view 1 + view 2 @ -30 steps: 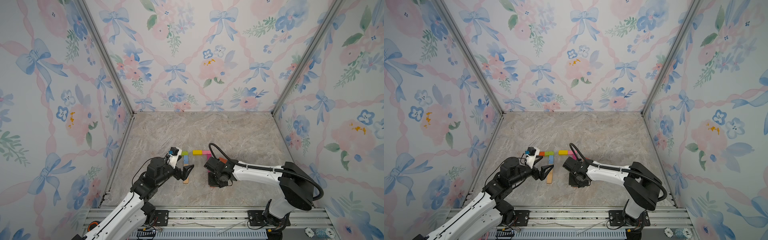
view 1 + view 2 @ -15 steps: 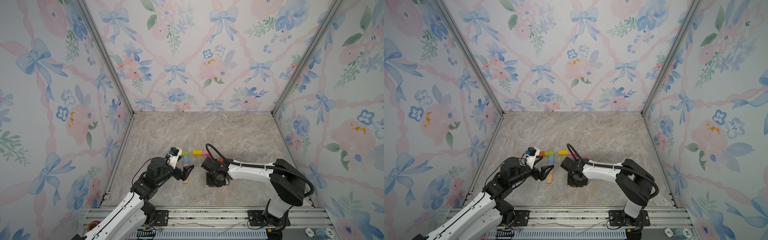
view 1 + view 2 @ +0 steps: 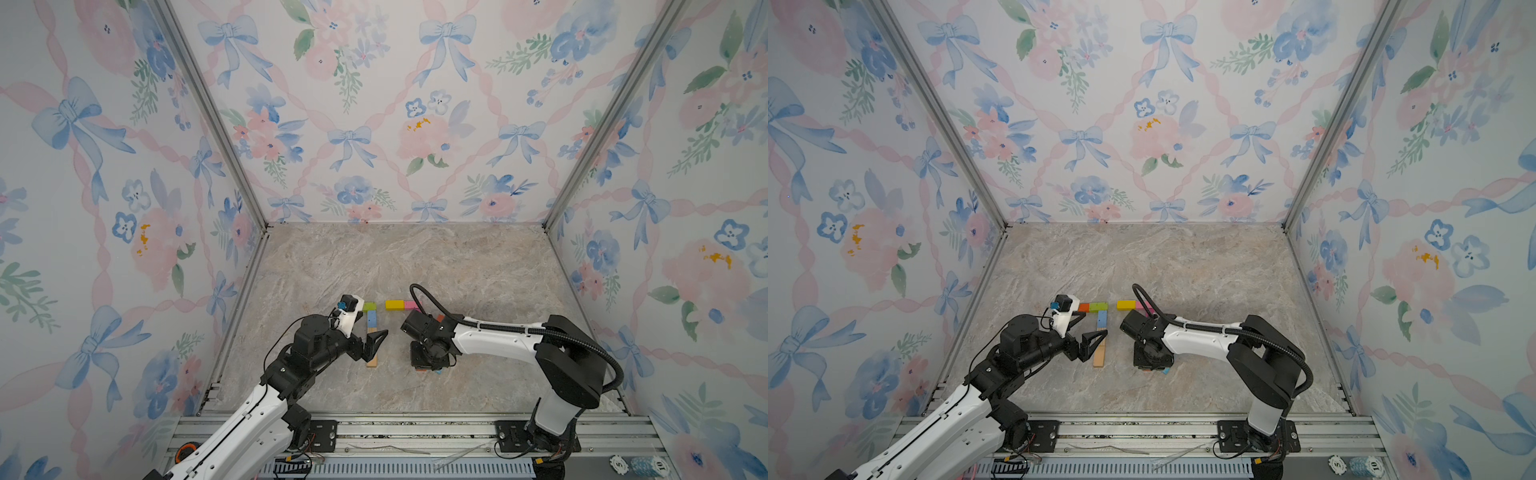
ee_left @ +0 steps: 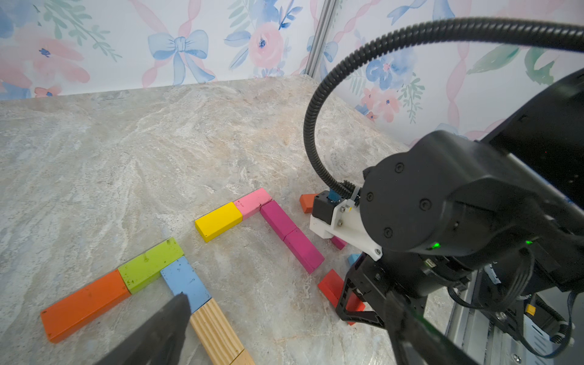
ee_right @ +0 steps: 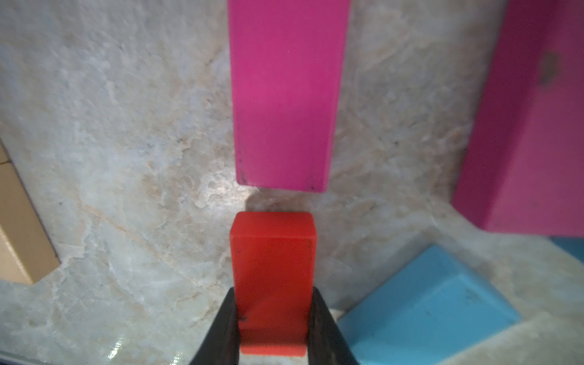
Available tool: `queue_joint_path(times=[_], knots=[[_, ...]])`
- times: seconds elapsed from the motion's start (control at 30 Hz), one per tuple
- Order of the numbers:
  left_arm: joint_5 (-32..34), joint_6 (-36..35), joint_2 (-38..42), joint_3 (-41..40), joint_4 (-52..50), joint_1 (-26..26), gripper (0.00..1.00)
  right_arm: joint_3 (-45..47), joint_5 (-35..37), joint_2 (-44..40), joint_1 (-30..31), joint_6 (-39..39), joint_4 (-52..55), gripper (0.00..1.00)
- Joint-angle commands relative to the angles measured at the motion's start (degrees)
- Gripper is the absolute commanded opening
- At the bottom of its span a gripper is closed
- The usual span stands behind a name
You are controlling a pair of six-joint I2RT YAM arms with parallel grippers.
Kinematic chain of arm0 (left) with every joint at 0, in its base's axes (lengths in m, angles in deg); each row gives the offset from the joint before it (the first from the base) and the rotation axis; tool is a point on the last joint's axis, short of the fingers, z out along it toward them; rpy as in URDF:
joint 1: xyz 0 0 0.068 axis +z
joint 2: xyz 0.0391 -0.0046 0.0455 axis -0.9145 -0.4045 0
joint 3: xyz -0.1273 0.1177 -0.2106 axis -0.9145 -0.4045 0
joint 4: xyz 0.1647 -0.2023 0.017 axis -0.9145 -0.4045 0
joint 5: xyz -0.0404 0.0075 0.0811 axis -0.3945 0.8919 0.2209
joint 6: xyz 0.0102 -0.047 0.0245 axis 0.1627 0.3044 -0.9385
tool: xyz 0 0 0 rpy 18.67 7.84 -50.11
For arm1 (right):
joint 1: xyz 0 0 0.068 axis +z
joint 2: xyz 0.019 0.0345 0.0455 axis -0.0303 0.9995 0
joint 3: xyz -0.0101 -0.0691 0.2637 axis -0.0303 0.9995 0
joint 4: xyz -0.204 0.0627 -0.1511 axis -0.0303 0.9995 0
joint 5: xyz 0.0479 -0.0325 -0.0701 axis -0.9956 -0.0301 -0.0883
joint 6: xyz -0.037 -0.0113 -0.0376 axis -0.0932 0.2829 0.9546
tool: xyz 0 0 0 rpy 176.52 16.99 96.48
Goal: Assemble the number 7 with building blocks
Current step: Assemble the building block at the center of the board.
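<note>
Here we see floral walls (image 3: pixel 374 124) closing three sides of a marbled tabletop (image 3: pixel 415 257). The left arm (image 3: pixel 257 415) and the right arm (image 3: pixel 498 340) reach in from the near rail toward the middle. The left pincer (image 3: pixel 1095 324) hangs with its jaws spread wide and empty above the stem of one figure. The right pincer (image 5: pixel 273 316) points down, clamped on the long sides of the red block (image 5: pixel 273 252).

The blocks lie near the front middle of the tabletop, in two figures. On the left arm's side, an orange block (image 4: pixel 85 305) and a green block (image 4: pixel 150 265) lie end to end in a row. From the green one's end a blue block (image 4: pixel 185 279) and then wood blocks (image 4: pixel 216 331) run toward the rail. A gap away, a yellow block (image 4: pixel 218 221) and a pink block (image 4: pixel 252 202) form a second row, and two magenta blocks (image 4: pixel 303 251) run end to end from the pink one. The red block sits in line with the last magenta one, a narrow gap short of its end. Whether it touches the tabletop we cannot tell.

Near the right pincer lie a loose blue block (image 5: pixel 426 300), a loose magenta block (image 5: pixel 521 142) and a loose orange block (image 4: pixel 306 202).
</note>
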Motion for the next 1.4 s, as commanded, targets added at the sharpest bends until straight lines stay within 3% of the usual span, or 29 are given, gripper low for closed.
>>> queue_joint_path(times=[0.0, 1.2, 1.27, 1.37], knots=[[0.25, -1.09, 0.61, -0.64, 0.36, -0.35, 0.98, -0.39, 1.58, 2.55, -0.89, 0.78, 1.81, 0.17], [-0.01, -1.33, 1.14, -0.88, 0.84, -0.30, 0.98, 0.84, 3.44, 2.95, -1.87, 0.77, 2.79, 0.19], [0.02, -1.33, 1.17, -0.89, 0.95, -0.35, 0.98, 0.71, 3.27, 3.04, -1.90, 0.88, 2.70, 0.23], [-0.01, -1.33, 1.04, -0.88, 0.99, -0.35, 0.98, 0.66, 3.17, 3.15, -1.88, 0.96, 2.52, 0.40]])
